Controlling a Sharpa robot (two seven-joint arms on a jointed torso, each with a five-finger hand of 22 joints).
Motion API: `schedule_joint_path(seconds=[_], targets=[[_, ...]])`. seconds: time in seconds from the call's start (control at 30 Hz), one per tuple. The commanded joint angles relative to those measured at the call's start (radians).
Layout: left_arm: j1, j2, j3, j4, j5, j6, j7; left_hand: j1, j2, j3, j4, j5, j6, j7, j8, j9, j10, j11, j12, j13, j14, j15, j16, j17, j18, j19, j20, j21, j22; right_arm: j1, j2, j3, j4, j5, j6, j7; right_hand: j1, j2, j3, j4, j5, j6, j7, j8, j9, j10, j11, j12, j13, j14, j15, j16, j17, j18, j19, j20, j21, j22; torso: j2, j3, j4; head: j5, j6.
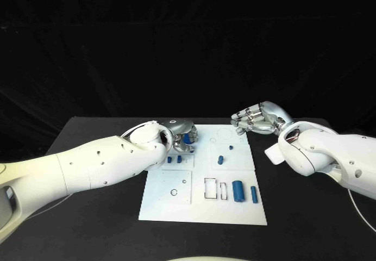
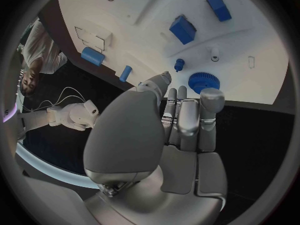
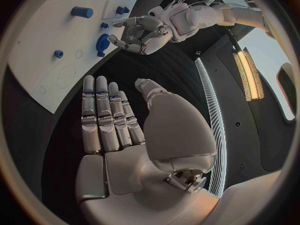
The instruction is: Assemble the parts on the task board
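- The task board point(image 1: 235, 212), a white plate, is laid lengthwise away from the robot on the black counter point(image 1: 94, 217).
- A blue gear point(image 2: 203, 81) is seen just past the left hand point(image 2: 181, 120) fingers, which are open and empty.
- The right hand point(image 3: 119, 120) is held part open, fingers bent, nothing gripped.

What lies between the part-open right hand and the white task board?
Only bare black table lies between the right hand and the white task board, as the right wrist view shows.
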Motion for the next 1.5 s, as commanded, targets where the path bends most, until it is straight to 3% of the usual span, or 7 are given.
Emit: schedule_joint_path(seconds=[0.03, 0.43, 0.87, 1.5], targets=[[0.000, 0.009, 0.000, -0.006, -0.049, 0.075, -0.022, -0.012, 0.004, -0.007, -0.002, -0.002, 0.013, 0.000, -0.003, -0.005, -0.001, -0.001, -0.008, -0.007, 0.010, 0.000, 0.010, 0.002, -0.020, 0.015, 0.001, 0.014, 0.018, -0.001, 0.002, 0.000, 0.002, -0.004, 0.012, 0.009, -0.005, -0.001, -0.005, -0.001, 0.007, -0.006, -0.001, -0.003, 0.001, -0.009, 0.001, 0.002, -0.001, -0.007, 0.002, -0.002, -0.001, 0.004, -0.003, 0.002, -0.004, -0.001, 0.000, -0.0005, 0.0008, -0.001, -0.002], [-0.001, 0.034, 0.001, -0.041, -0.052, 0.082, -0.014, -0.005, 0.018, -0.004, -0.009, 0.000, 0.035, 0.002, -0.006, -0.023, 0.036, 0.001, -0.020, -0.031, 0.020, 0.000, 0.026, 0.000, -0.028, 0.040, 0.002, 0.048, 0.060, -0.001, 0.004, 0.000, 0.002, -0.004, 0.012, 0.010, -0.005, -0.001, -0.005, -0.001, 0.007, -0.006, -0.001, -0.003, 0.001, -0.009, 0.001, 0.002, -0.001, -0.007, 0.002, -0.002, -0.001, 0.004, -0.003, 0.002, -0.004, -0.001, 0.000, -0.0006, 0.0014, -0.001, -0.003], [-0.003, 0.049, 0.000, -0.074, -0.049, 0.088, 0.016, 0.008, 0.034, 0.034, -0.022, 0.000, 0.080, -0.009, -0.009, -0.040, 0.112, -0.015, -0.043, -0.058, 0.024, -0.012, 0.038, -0.006, -0.031, 0.045, -0.005, 0.066, 0.080, -0.001, 0.006, 0.000, 0.002, -0.004, 0.013, 0.010, -0.005, -0.001, -0.005, -0.001, 0.007, -0.006, -0.001, -0.003, 0.001, -0.009, 0.001, 0.002, -0.001, -0.007, 0.002, -0.002, -0.001, 0.004, -0.003, 0.002, -0.004, -0.001, 0.000, 0.0004, 0.0004, -0.003, -0.010], [-0.008, 0.064, -0.003, -0.093, -0.042, 0.115, 0.025, -0.001, 0.029, 0.066, -0.038, -0.001, 0.101, -0.009, -0.031, -0.061, 0.164, -0.020, -0.088, -0.081, 0.022, -0.017, 0.044, -0.017, -0.032, 0.043, -0.012, 0.075, 0.090, -0.001, 0.006, 0.000, 0.003, -0.004, 0.013, 0.009, -0.005, -0.001, -0.005, -0.001, 0.007, -0.006, -0.001, -0.003, 0.001, -0.009, 0.001, 0.002, -0.001, -0.007, 0.002, -0.002, -0.001, 0.004, -0.003, 0.002, -0.004, -0.001, -0.001, 0.0001, 0.0008, -0.006, -0.015]])
